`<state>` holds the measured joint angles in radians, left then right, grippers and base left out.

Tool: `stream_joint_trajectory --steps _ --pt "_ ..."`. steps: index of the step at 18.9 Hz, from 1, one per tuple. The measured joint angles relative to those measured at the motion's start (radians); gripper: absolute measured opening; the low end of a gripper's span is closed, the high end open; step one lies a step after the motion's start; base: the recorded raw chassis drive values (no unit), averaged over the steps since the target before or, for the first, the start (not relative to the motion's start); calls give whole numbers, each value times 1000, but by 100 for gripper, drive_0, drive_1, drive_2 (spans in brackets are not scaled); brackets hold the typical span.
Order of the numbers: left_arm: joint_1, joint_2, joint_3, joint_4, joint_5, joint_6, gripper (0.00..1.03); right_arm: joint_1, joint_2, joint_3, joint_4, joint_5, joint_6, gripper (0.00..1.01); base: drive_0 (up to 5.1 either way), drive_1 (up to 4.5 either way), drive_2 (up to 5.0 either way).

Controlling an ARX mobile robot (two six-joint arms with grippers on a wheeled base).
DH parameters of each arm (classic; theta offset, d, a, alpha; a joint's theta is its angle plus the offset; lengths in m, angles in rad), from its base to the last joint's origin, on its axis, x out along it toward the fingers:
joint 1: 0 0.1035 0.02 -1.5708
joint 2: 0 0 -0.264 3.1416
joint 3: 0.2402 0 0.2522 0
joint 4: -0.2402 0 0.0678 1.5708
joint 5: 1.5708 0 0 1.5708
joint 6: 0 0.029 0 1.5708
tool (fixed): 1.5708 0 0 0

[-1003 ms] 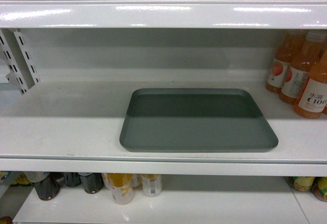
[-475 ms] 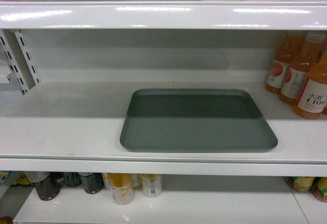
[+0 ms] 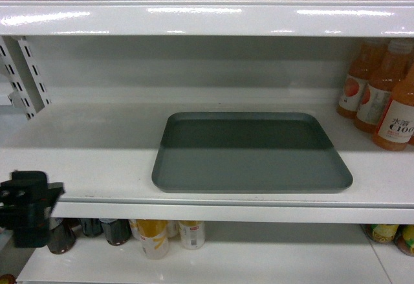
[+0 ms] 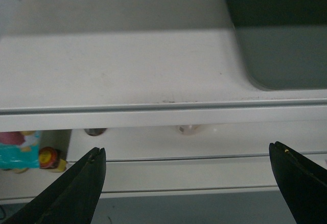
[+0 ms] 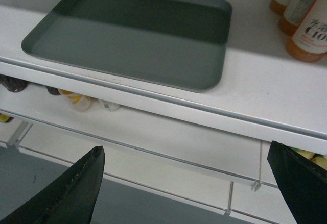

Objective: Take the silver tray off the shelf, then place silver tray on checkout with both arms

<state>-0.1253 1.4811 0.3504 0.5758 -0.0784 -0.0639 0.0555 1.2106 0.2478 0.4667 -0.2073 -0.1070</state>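
The silver tray (image 3: 252, 151) lies flat on the white shelf (image 3: 84, 161), its near rim close to the board's front edge. My left gripper (image 4: 186, 147) is open and empty, in front of the shelf edge and a little above it. The tray's left end (image 4: 286, 45) sits ahead and to its right. The left arm's black body (image 3: 26, 206) shows at the lower left of the head view. My right gripper (image 5: 185, 146) is open too, holding nothing, low before the shelf with the tray (image 5: 133, 35) above and ahead. The checkout is out of view.
Orange juice bottles (image 3: 388, 96) stand on the shelf right of the tray, seen again in the right wrist view (image 5: 309, 25). An upper shelf board (image 3: 207, 19) overhangs. Bottles and cans (image 3: 155, 235) stand on the lower shelf. A slotted upright (image 3: 29, 77) stands at the left.
The left arm has come into the head view at the lower left, where nothing showed before. The tray has not moved.
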Motion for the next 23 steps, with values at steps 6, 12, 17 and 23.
stream_joint_trajectory --steps 6,12,17,23 --pt "-82 488 373 -49 -14 -45 98 17 520 314 47 19 29 98 0 0 0" --pt "-109 689 662 -170 -31 -98 98 16 795 621 -57 58 42 98 0 0 0" --pt "-129 826 867 -283 -48 -117 98 14 970 883 -199 96 51 98 0 0 0" --pt "-130 890 1006 -389 -52 -148 98 10 1112 1078 -329 128 80 98 0 0 0"
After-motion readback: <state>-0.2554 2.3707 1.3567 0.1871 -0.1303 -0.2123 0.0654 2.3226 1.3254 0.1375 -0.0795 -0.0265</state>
